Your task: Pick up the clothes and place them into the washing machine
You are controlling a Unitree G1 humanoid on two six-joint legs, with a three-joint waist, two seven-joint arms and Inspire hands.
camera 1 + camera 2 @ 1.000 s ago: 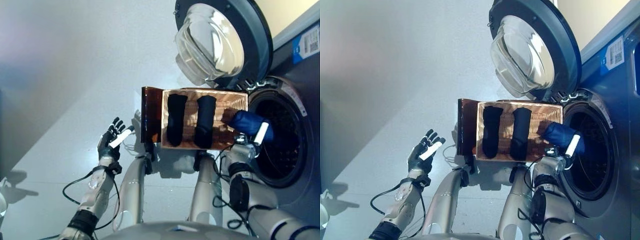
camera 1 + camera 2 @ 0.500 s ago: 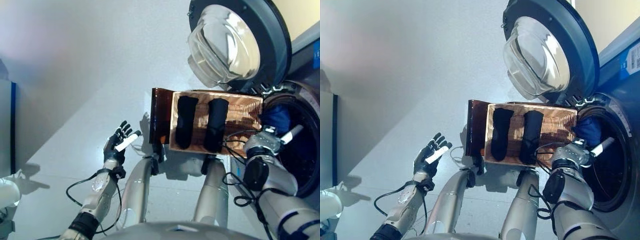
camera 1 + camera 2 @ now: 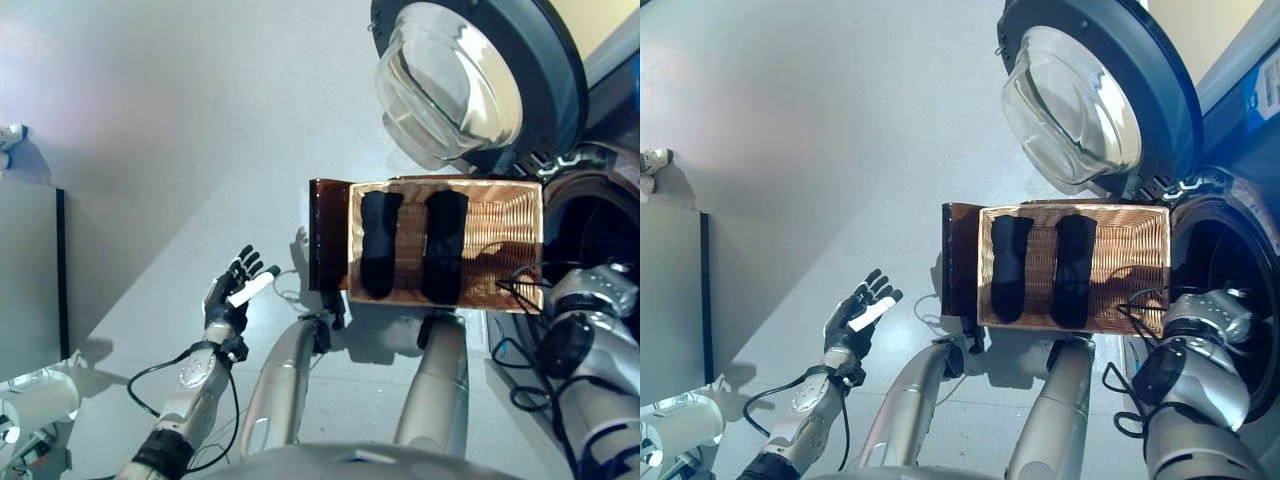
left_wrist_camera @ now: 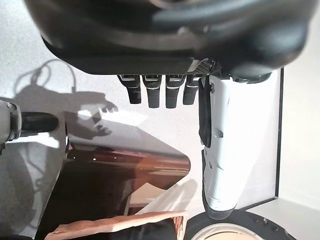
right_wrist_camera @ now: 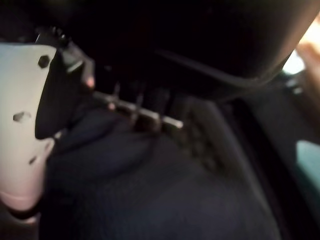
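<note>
Clothes, dark blue, are at the right hand inside the washing machine drum (finger state cannot be told). Nearer, the left hand is hovering spread over the floor. Beyond, two dark pieces are lying in the wicker basket.

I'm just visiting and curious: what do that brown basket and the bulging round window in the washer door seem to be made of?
The basket looks woven, wicker or rattan perhaps: fine ribbed rows in warm brown. Its darker end panel gleams, so it may be lacquered or plastic. The door window looks like clear glass or plastic: see-through, with bright reflections, in a dark grey, probably plastic ring.
</note>
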